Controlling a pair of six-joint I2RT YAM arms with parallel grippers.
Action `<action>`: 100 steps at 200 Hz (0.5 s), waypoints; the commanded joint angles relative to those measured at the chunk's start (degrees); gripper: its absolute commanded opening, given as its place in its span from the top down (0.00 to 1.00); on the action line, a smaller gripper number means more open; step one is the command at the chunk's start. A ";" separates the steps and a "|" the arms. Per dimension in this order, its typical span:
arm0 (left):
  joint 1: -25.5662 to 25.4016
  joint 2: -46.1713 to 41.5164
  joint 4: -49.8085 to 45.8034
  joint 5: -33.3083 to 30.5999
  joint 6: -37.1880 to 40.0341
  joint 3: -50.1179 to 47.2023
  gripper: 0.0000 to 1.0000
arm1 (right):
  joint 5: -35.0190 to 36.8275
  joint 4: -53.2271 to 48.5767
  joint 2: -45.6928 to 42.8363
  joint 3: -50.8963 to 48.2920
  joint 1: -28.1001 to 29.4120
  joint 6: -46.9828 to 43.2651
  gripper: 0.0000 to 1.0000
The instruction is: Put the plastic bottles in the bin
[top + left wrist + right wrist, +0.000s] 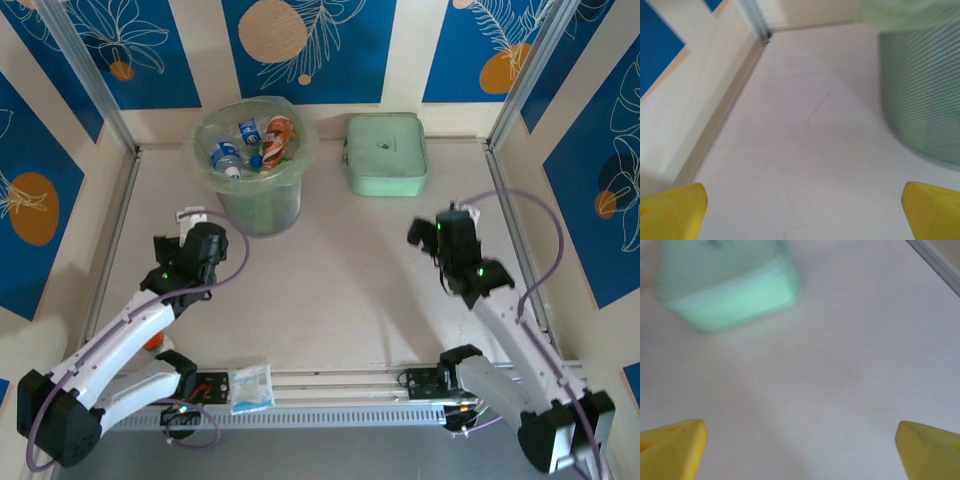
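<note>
Your left pincer [802, 212] is spread wide. Its yellow fingertips [672, 210] sit at opposite edges of the wrist view, with only the pale, bare surface [340, 290] between them, so it grips nothing and touches nothing. Your right pincer [800, 447] is spread just as wide and is just as empty. From above, the left one hangs at about 9 o'clock on the surface and the right one at about 3 o'clock, well apart from each other.

Nearest you, at 6 o'clock on the front rail, lies a flat white-and-blue printed packet [252, 388]. It is not a bottle, so leave it. A small orange patch [152, 342] shows beside the left arm at 8 o'clock, but too much of it is hidden to tell what it is.

Farther off, at 11 o'clock, the round, tapered, pale-green translucent bin [260, 205] with its crinkly clear liner stands upright, just beyond the left pincer. The small plastic bottles [228, 158] you can make out, clear with blue labels and one with an orange-brown label, all lie inside it. A flat, mint-green rectangular case [385, 152] rests at 1 o'clock, apart from the bin.

By that, the job looks done or close to it. Check the orange patch first.
</note>
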 commanded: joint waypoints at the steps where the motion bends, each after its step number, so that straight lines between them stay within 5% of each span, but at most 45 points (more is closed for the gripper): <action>1: 3.41 0.03 13.26 -5.72 2.70 -3.98 0.01 | 6.71 14.39 -7.26 -9.50 -2.67 -8.41 0.01; 52: 11.40 19.92 37.72 2.91 8.84 -10.09 0.01 | 14.89 24.77 5.88 -18.49 -7.53 -7.91 0.01; 79: 13.22 26.92 45.55 10.77 13.16 -10.78 0.01 | 8.97 38.63 13.04 -18.10 -8.40 -16.35 0.01; 100: 14.45 29.32 63.23 12.60 17.99 -14.87 0.01 | -0.08 52.93 17.74 -19.59 -10.17 -22.38 0.01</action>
